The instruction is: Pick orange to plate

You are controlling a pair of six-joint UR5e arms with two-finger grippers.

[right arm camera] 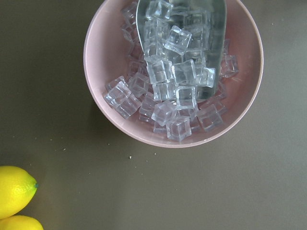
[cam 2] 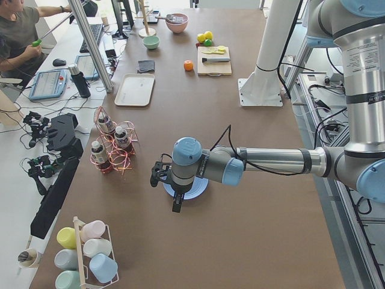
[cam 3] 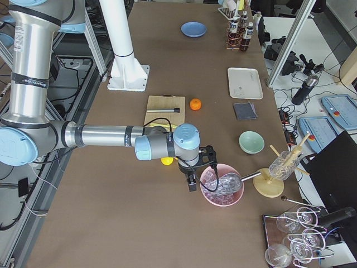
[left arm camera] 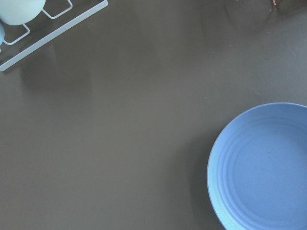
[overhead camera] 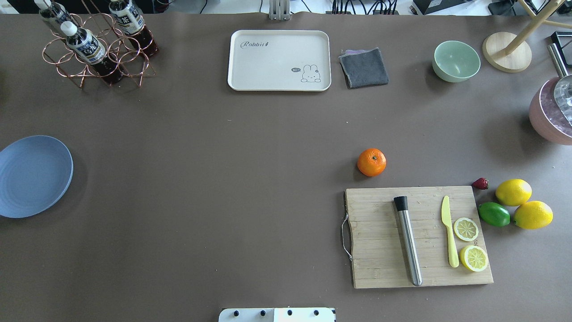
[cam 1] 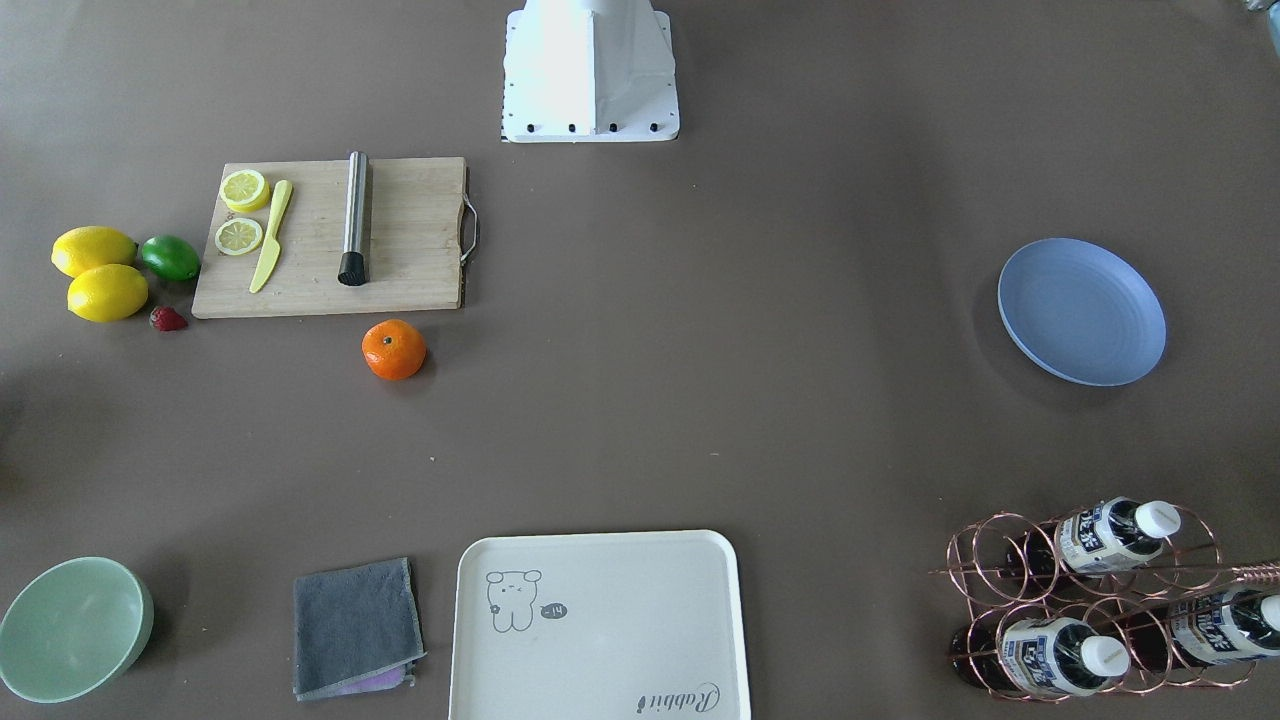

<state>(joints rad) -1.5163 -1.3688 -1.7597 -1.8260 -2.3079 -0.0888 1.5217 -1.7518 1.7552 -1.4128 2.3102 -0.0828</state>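
Orange [overhead camera: 372, 162] was logged beside the cutting board [overhead camera: 380, 237], nearer the right gripper [cam 3: 192, 183] than the left gripper [cam 2: 176, 205] poised over the plate [overhead camera: 33, 176]; the state of both grippers was unclear.

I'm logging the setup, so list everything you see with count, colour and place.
orange: one, bright orange, just beyond the cutting board, robot's right
plate: one, blue, far left
cutting board: one, wooden, right near side
lemon slices: two, yellow, on board
knife: one, pale yellow, on board
metal rod: one, steel, black tip, on board
lemons: two, yellow, right of board
lime: one, green, beside lemons
strawberry: one, red, by board's corner
tray: one, cream, far edge centre
cloth: one, grey, right of tray
bowl: one, mint green, right of cloth
bottles: three, in copper rack, far left
ice bowl: one, pink, far right
left gripper: near plate, state unclear
right gripper: by ice bowl, state unclear
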